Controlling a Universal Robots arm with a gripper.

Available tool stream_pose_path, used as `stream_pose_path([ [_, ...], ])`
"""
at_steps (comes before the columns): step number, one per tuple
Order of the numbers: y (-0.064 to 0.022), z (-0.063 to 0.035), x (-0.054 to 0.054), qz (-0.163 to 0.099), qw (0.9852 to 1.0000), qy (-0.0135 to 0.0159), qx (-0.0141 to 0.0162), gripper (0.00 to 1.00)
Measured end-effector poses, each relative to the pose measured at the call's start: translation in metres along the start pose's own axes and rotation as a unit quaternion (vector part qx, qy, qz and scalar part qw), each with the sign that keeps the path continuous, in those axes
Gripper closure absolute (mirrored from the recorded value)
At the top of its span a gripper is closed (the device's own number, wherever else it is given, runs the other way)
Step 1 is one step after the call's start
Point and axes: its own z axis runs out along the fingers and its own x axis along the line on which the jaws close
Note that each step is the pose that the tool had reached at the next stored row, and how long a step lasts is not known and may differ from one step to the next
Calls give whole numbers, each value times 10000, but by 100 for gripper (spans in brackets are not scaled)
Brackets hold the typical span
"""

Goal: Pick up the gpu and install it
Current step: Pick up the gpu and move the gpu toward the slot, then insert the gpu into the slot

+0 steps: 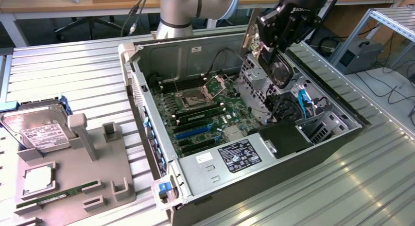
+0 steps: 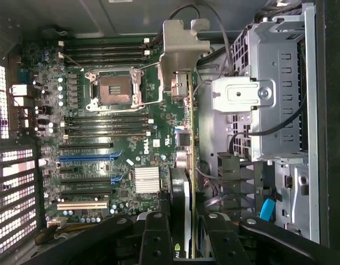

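My gripper (image 2: 187,221) pinches the gpu card (image 2: 182,83); its long side points straight away, above the board's (image 2: 104,143) edge.

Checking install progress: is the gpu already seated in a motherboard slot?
No, the gripper holds the gpu up over the open case, apart from the motherboard slots.
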Motion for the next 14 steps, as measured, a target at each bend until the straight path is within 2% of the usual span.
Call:
stream_pose_path([
  [3,97,5,4,0,10000,0,0,73],
  [14,100,5,4,0,10000,0,0,73],
])
